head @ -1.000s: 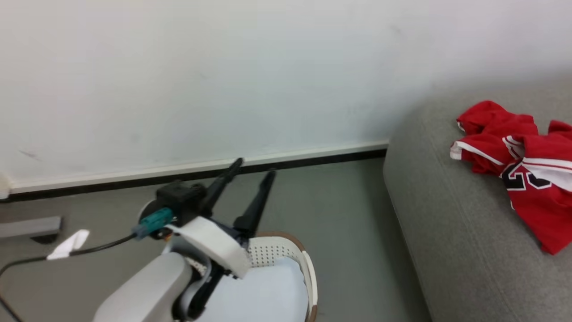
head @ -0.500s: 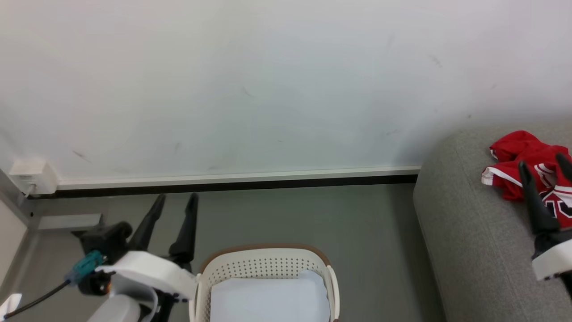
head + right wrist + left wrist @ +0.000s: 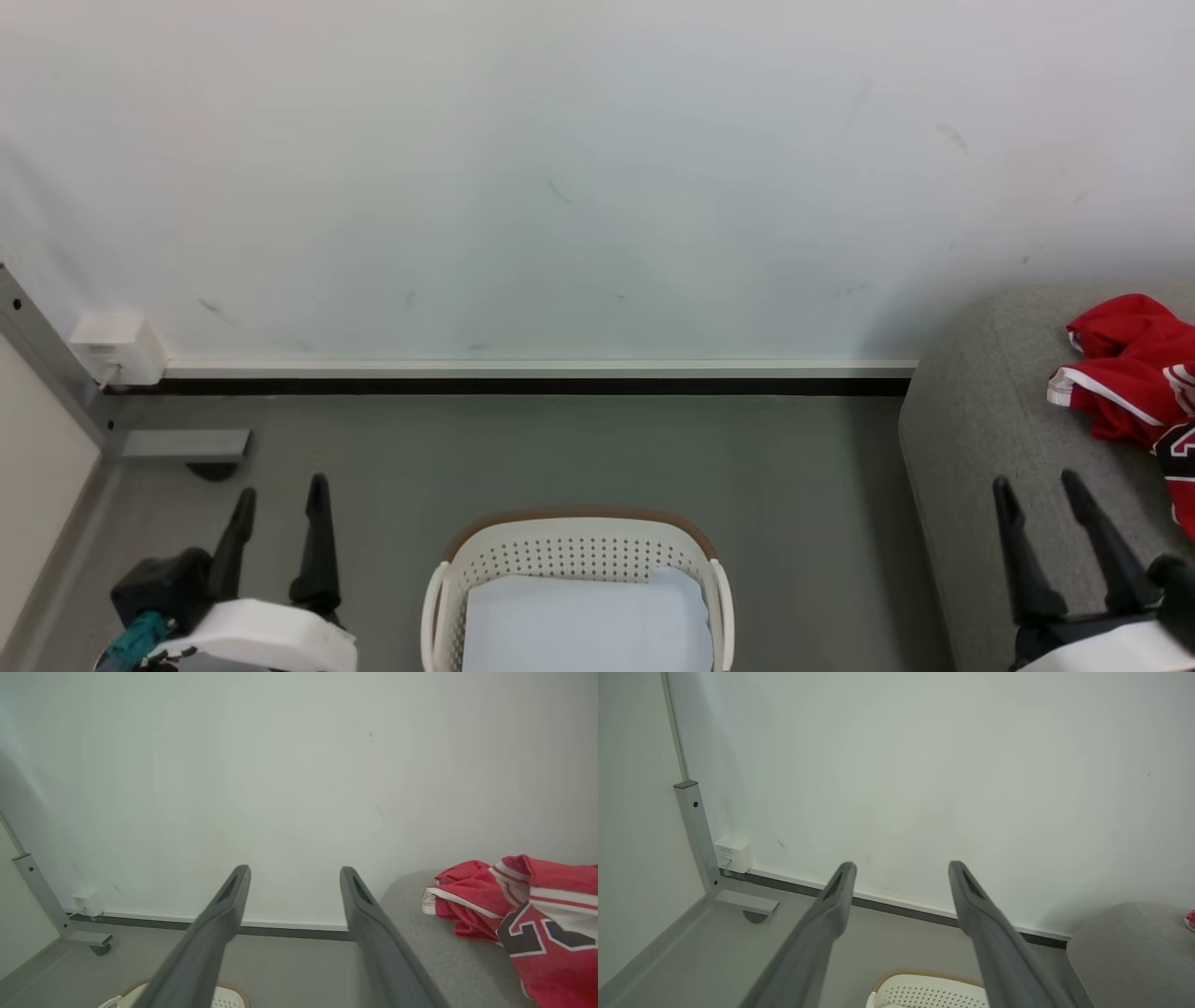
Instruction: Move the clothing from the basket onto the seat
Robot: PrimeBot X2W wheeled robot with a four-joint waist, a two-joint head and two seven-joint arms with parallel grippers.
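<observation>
Hovering the left gripper (image 3: 280, 490) low at the left of the head view, two long dark fingers spread apart and pinching nothing, above the grey floor (image 3: 560, 448) just left of the oval cream perforated plastic basket (image 3: 579, 551) with a brown rim. Hovering the right gripper (image 3: 1036, 483) low at the right, likewise spread wide and gripping nothing, fingers overlapping the left edge of the large grey fabric-upholstered seat (image 3: 971, 411). Finding the soft red sports clothing (image 3: 1120, 373), white-trimmed with black-and-white lettering, lying crumpled on that seat, touching neither gripper and well apart from the basket. Finding a plain pale white-blue sheet (image 3: 579, 621) lying flat inside the basket.
</observation>
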